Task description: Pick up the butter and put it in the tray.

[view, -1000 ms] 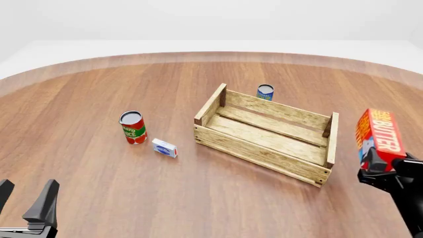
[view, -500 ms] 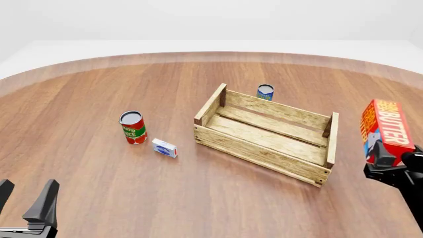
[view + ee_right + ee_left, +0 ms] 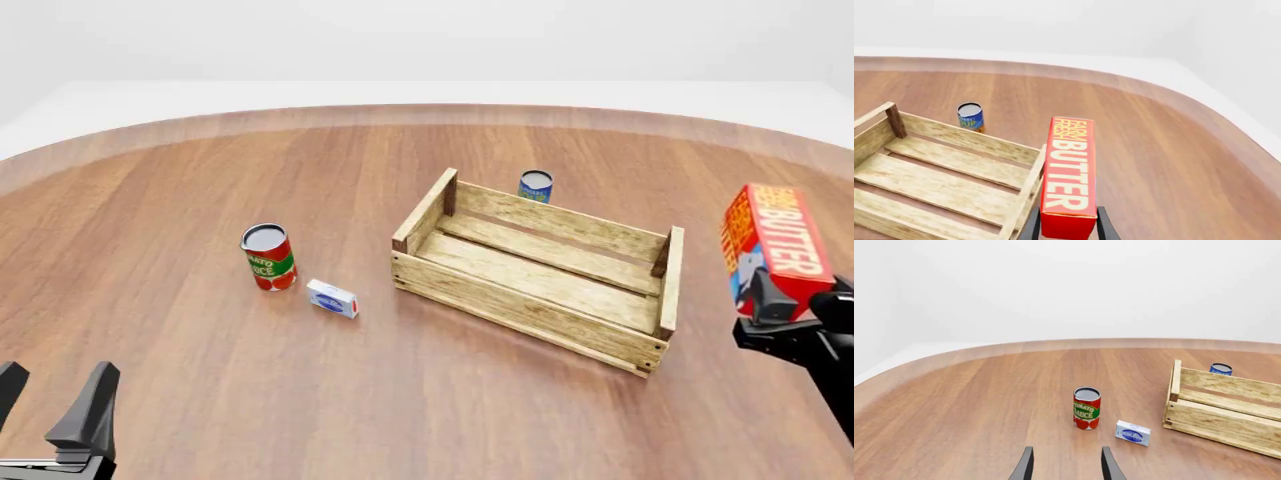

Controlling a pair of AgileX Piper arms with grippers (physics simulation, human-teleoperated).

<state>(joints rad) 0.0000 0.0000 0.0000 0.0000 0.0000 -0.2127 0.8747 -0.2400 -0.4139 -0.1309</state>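
Front view: right tool (image 3: 781,318) clamps butter (image 3: 774,247) upright, beside tray (image 3: 534,300).

Tomato can (image 3: 267,257), white-blue box (image 3: 332,298), blue can (image 3: 535,186)

You have a round, brown wood-grain table (image 3: 200,200) carrying a large light-wood slatted tray (image 3: 534,300) at centre, a small blue can (image 3: 535,185) just behind it, and a red tomato-sauce can (image 3: 267,257) beside a small white-blue box (image 3: 332,298) to the left.
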